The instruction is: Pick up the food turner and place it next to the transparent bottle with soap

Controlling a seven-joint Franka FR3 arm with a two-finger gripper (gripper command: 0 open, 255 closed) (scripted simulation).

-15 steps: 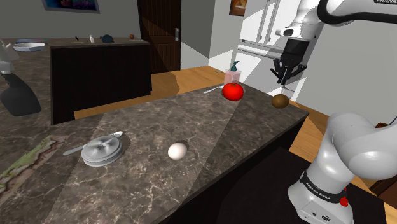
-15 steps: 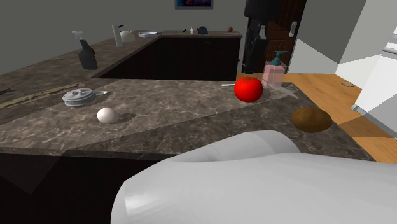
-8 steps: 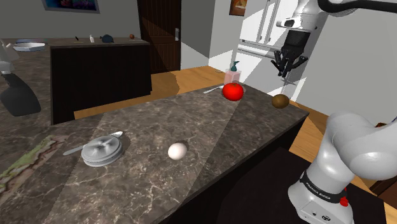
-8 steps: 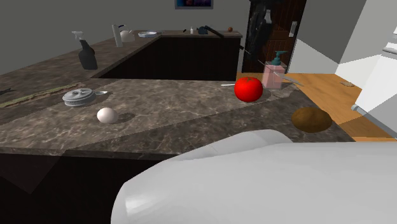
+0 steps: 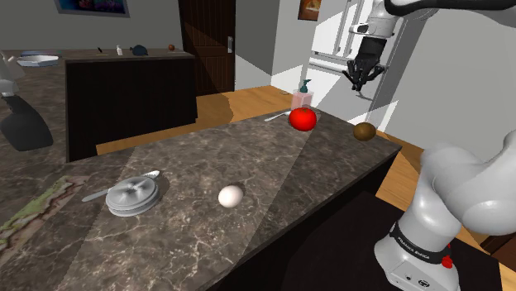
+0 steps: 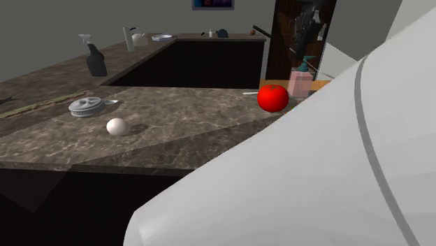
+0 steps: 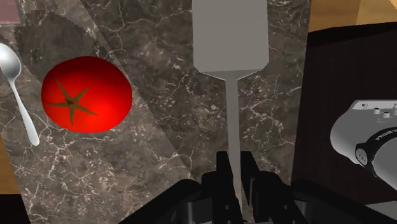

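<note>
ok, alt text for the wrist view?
Black fingers clasp the handle of a grey food turner, its flat blade pointing away from them over a dark marbled counter. On the counter lie a red tomato and a spoon beside it.

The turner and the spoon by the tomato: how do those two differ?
The turner has a wide, flat, squarish blade; the spoon has a small rounded bowl. The turner is dull grey, the spoon shiny silver. The turner is clasped by its handle in the gripper, up off the counter; the spoon lies on the counter beside the tomato. Both have a long, thin handle.
</note>
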